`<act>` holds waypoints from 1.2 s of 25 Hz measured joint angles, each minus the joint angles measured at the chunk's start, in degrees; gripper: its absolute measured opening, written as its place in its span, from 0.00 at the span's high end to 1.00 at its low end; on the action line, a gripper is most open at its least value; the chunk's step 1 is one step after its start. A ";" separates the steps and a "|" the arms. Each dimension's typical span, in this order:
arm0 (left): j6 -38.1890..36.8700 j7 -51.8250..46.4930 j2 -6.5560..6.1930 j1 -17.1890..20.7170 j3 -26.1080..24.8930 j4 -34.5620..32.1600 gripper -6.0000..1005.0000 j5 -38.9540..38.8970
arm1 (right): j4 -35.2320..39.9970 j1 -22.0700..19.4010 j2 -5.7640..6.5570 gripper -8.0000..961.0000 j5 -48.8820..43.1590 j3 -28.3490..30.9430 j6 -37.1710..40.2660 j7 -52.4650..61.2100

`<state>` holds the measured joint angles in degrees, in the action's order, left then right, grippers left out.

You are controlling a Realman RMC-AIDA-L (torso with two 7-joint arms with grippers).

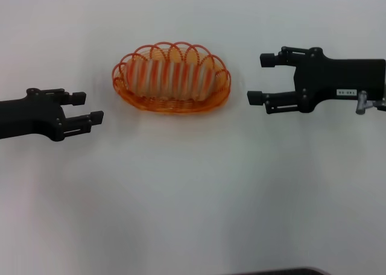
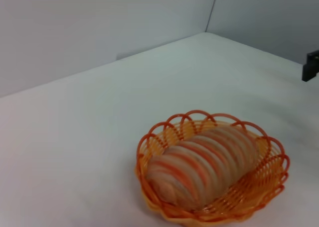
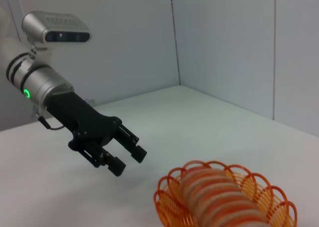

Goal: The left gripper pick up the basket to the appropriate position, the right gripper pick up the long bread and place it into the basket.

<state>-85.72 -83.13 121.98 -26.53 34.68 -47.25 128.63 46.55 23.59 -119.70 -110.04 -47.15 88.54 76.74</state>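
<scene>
The orange wire basket [image 1: 170,101] sits on the white table at centre back. The long bread [image 1: 172,73], tan with orange-red ridges, lies inside it. Both also show in the left wrist view, basket [image 2: 259,187] and bread [image 2: 204,162], and in the right wrist view, basket [image 3: 169,199] and bread [image 3: 219,199]. My left gripper [image 1: 87,106] is open and empty, left of the basket and apart from it; it also shows in the right wrist view [image 3: 127,160]. My right gripper [image 1: 260,79] is open and empty, right of the basket and apart from it.
The white table [image 1: 193,202] stretches in front of the basket. Grey walls meet in a corner behind the table [image 3: 172,38]. A dark edge [image 1: 283,271] shows at the near bottom of the head view.
</scene>
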 joint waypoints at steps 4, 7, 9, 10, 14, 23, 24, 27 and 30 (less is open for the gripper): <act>1.29 0.03 0.02 -0.12 -0.01 1.34 0.40 -0.09 | -1.11 -1.67 0.01 0.06 0.08 0.88 -0.24 -4.37; 1.88 0.04 0.10 -0.16 -0.12 1.80 0.40 -0.46 | -1.37 -2.97 0.00 0.06 0.10 1.74 -0.24 -5.73; 2.22 0.07 0.18 -0.22 -0.15 2.34 0.40 -0.97 | -2.15 -3.61 0.04 0.06 0.12 2.87 -0.23 -6.93; 2.45 0.11 0.26 -0.28 -0.16 2.64 0.40 -1.21 | -2.81 -3.79 0.04 0.05 0.13 3.69 -0.20 -7.84; 3.40 0.47 0.69 -0.44 -0.13 3.56 0.40 -1.54 | -5.25 -4.42 0.20 0.06 0.11 6.16 -0.12 -10.26; 4.51 0.69 1.30 -0.38 -0.05 4.46 0.40 -2.19 | -6.47 -4.85 0.28 0.06 -0.98 6.41 -0.84 -11.19; 4.51 0.70 1.31 -0.31 -0.03 4.46 0.40 -2.35 | -6.57 -4.86 0.28 0.06 -1.18 6.39 -1.04 -11.26; 4.51 0.79 1.32 -0.30 -0.04 4.46 0.40 -2.75 | -7.49 -4.80 0.21 0.06 -2.00 6.33 -2.06 -11.60; 4.32 0.86 1.33 -0.32 -0.04 4.46 0.40 -3.11 | -8.43 -4.48 0.19 0.06 -2.67 6.28 -2.70 -12.10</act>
<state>-81.40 -82.27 123.31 -26.85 34.64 -42.79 125.51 38.13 19.11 -119.52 -112.71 -40.87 85.84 64.64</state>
